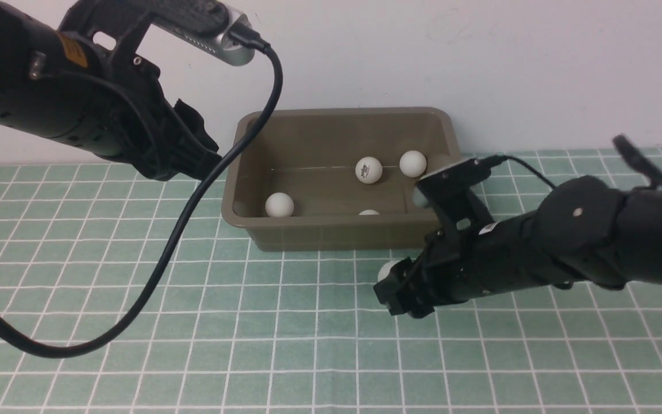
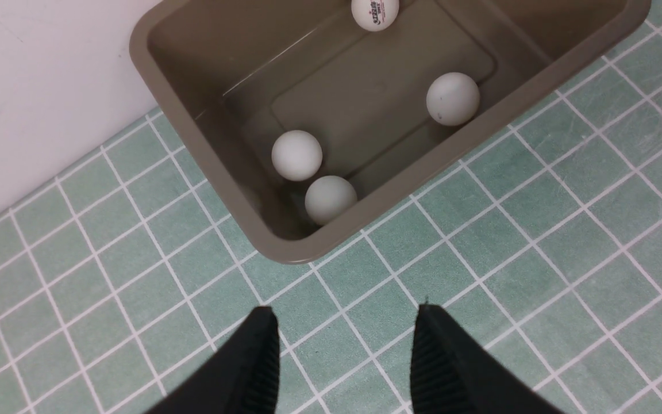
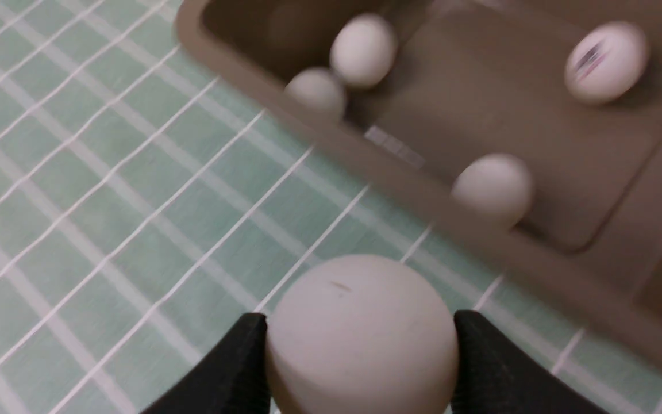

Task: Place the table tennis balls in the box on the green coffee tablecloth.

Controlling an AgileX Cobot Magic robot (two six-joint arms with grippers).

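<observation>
We judge the ball (image 3: 360,345), pinched across its middle in our right gripper (image 3: 361,322) beside the box (image 1: 331,236), light and slippery; left gripper (image 2: 345,313) spread, empty.

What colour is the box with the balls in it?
Plain olive-brown all over, no pattern. The left wrist view shows the box best.

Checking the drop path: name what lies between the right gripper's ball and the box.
Only bare tablecloth, as the right wrist view shows: the ball in the right gripper is short of the box.
</observation>
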